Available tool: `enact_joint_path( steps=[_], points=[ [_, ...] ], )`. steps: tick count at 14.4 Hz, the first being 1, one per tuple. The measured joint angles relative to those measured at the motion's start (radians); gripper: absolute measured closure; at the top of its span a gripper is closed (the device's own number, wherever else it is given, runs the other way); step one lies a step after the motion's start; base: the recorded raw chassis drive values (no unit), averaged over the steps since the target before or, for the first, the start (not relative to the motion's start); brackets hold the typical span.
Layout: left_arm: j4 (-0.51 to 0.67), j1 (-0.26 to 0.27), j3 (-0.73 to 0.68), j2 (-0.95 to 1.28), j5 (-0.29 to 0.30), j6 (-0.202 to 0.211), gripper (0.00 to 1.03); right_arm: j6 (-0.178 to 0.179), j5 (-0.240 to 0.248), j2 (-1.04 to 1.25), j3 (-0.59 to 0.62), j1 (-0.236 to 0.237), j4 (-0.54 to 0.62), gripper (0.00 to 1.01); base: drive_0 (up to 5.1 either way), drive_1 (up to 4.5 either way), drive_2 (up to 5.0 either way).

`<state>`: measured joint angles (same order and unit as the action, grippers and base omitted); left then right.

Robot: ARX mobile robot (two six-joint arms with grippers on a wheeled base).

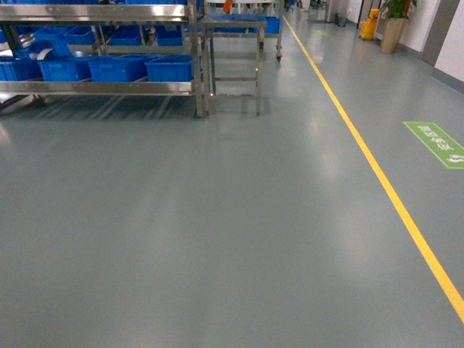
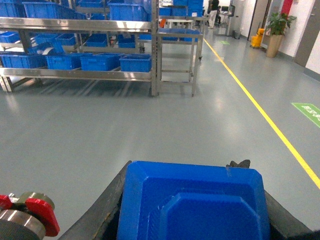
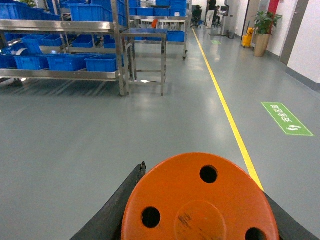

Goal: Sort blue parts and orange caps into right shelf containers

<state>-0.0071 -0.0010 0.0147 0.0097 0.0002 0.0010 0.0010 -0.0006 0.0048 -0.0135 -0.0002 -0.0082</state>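
Looking ahead, I see open grey floor (image 1: 217, 232) between me and the shelf (image 1: 98, 87), with one yellow line (image 1: 377, 170) at right. My left tool (image 2: 192, 220) grips one blue part (image 2: 192, 200); my right tool (image 3: 200, 220) grips one orange cap (image 3: 200, 200). Four blue bins (image 1: 116, 67) stand on the lower shelf row.

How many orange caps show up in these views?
1 for certain: the orange cap between the right gripper's jaws, filling the bottom of the right wrist view. A small orange thing on the far steel stand is too distant to identify. More may be hidden in bins.
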Motion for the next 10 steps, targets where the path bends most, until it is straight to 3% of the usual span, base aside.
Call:
enact_joint_path(
  steps=[10],
  points=[
    [0.004,0.000,0.000,0.000,0.000,0.000,0.59,0.000,0.000,0.000,0.000,0.000,0.003,0.57,-0.1,4.23,-4.3]
  ],
)
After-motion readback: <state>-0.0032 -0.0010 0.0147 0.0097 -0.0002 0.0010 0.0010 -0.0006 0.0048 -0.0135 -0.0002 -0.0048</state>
